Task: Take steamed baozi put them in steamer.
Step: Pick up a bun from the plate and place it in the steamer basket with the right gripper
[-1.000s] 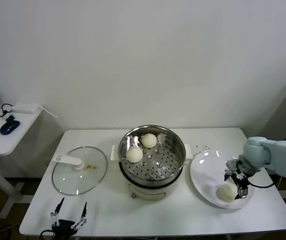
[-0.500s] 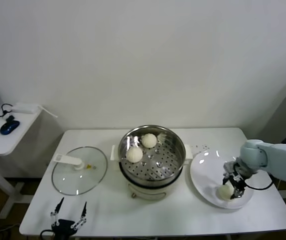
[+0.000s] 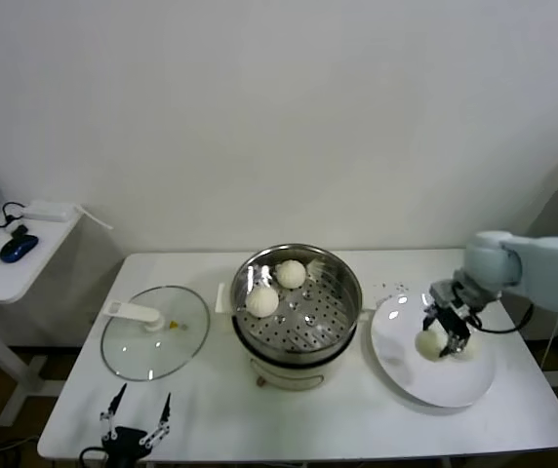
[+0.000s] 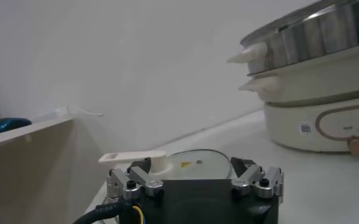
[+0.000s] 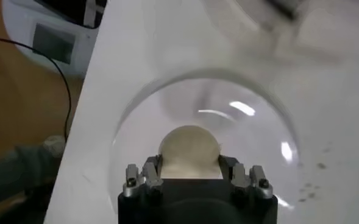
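The steamer (image 3: 338, 283) stands mid-table with two steamed baozi inside, one (image 3: 261, 300) at its left and one (image 3: 291, 274) at the back. My right gripper (image 3: 437, 338) is shut on a third baozi (image 3: 426, 343) and holds it just above the white plate (image 3: 401, 361). In the right wrist view this baozi (image 5: 189, 148) sits between the fingers of the gripper (image 5: 189, 167), above the plate (image 5: 130, 128). A pale round shape (image 3: 467, 348) beside the gripper may be another baozi. My left gripper (image 3: 135, 421) is parked open at the front left.
The glass lid (image 3: 154, 336) with a white handle lies flat left of the steamer; it also shows in the left wrist view (image 4: 197, 163), as does the steamer (image 4: 313, 115). A side table with a blue mouse (image 3: 18, 249) stands far left.
My right gripper has closed on the baozi at the plate's front, lifted it and moved it back and left over the plate. The left arm has not moved.
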Robot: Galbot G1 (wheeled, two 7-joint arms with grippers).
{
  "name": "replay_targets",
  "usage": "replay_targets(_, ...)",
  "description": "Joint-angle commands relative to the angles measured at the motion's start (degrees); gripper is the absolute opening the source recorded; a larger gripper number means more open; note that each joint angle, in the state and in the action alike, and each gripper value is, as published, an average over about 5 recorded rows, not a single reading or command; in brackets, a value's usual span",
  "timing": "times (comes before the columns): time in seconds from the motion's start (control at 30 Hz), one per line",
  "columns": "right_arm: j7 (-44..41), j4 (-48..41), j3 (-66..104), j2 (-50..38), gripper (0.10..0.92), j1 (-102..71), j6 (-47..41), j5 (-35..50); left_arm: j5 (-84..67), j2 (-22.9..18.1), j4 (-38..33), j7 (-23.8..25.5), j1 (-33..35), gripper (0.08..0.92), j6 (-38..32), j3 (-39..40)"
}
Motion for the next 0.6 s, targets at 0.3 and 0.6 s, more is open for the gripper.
replay_targets(0.3, 5.2, 17.9, 2.6, 10.3, 0.624, 22.9, 23.7, -1.5, 0.1, 0.1, 0.3, 0.0, 0.0, 0.823, -0.3, 0.5)
replay_targets(0.6, 10.3, 18.7, 6.1, 15.9, 0.622, 13.6, 36.6, -18.2, 0.2, -0.3, 0.2, -0.2, -0.1, 0.823, -0.4, 0.7)
